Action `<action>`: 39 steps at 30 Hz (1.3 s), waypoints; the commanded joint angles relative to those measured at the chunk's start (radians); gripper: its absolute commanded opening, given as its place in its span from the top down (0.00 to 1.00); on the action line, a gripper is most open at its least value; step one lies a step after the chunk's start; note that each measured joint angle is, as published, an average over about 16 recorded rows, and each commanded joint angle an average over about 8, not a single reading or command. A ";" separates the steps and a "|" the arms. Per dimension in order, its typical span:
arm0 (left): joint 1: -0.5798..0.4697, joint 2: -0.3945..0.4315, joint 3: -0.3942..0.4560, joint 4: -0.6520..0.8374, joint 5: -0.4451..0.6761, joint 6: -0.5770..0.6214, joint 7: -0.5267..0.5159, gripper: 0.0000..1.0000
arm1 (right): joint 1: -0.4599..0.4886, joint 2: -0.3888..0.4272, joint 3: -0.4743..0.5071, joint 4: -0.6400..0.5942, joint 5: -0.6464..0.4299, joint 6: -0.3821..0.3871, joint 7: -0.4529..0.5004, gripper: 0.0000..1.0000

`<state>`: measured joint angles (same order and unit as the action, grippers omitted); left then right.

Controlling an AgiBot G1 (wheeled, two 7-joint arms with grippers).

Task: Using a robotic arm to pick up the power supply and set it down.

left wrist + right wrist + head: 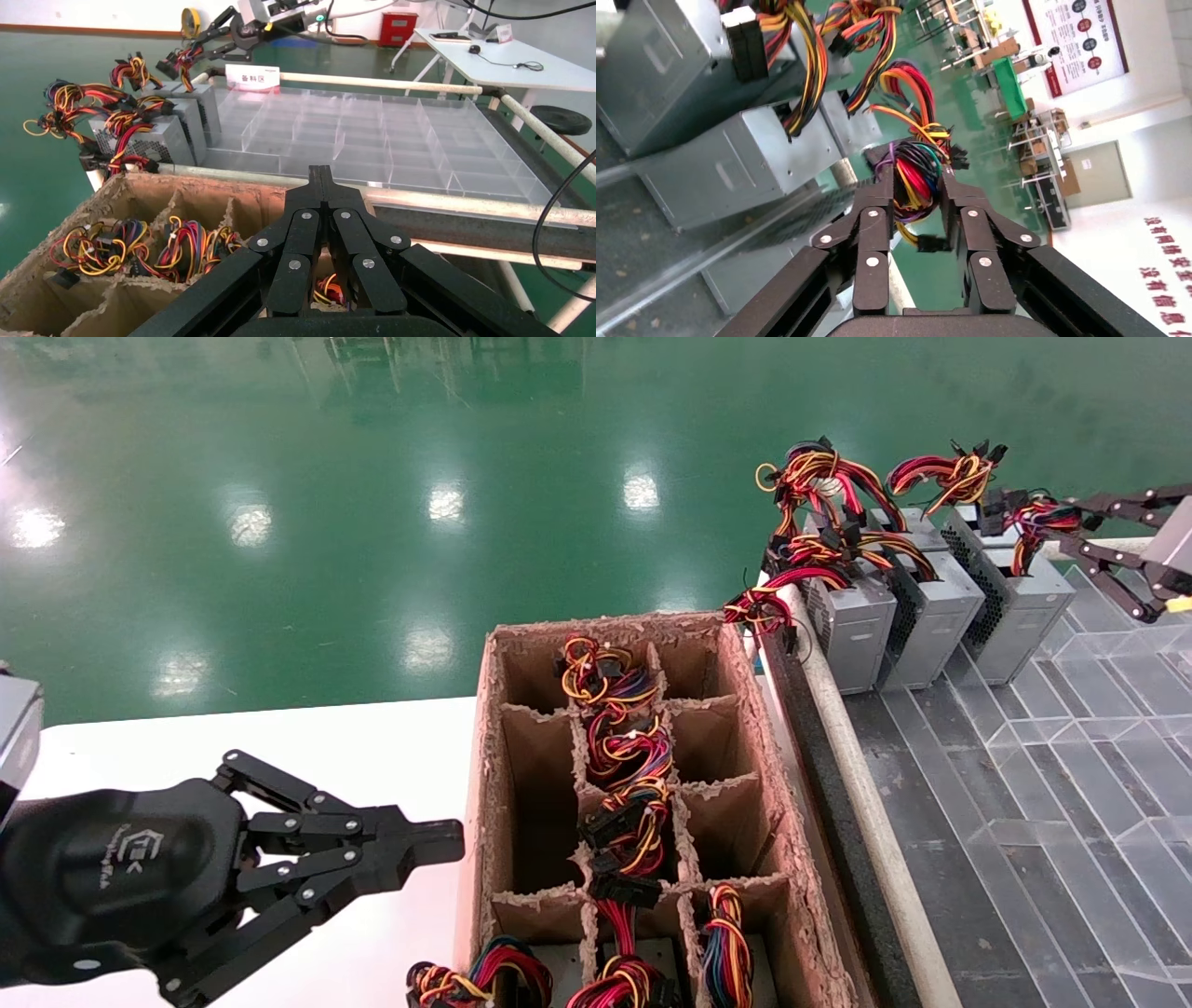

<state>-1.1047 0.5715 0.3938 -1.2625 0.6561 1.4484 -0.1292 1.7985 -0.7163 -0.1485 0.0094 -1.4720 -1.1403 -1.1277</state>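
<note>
My right gripper (916,186): fingers clamped on power supply (1015,593) wire bundle (916,165). My left gripper (438,845): fingers together, beside cardboard box (484,784).

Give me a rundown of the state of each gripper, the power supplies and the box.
left gripper: jaws shut, empty, beside the cardboard box.
right gripper: jaws closed on the wire bundle of the rightmost power supply.
other power supplies: upright in the clear tray.
cardboard box: open; most outer cells empty.

A white sign (251,73) on the tray's far rail reads "备料区"; other lettering is illegible.
</note>
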 commanded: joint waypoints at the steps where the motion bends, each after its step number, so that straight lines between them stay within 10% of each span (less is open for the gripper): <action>1: 0.000 0.000 0.000 0.000 0.000 0.000 0.000 1.00 | 0.003 0.006 0.002 -0.006 0.003 -0.019 0.010 0.00; 12: 0.000 0.000 0.000 0.000 0.000 0.000 0.000 1.00 | 0.044 0.038 0.008 -0.034 0.011 -0.143 0.121 0.00; 20: 0.000 0.000 0.000 0.000 0.000 0.000 0.000 0.00 | 0.040 0.064 0.013 0.001 0.029 -0.215 0.113 0.00; 39: 0.000 0.000 0.000 0.000 0.000 0.000 0.000 0.00 | -0.189 0.077 -0.032 0.384 0.242 -0.260 0.474 0.00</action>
<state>-1.1048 0.5714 0.3940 -1.2625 0.6560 1.4484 -0.1291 1.6095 -0.6398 -0.1804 0.3936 -1.2303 -1.4001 -0.6534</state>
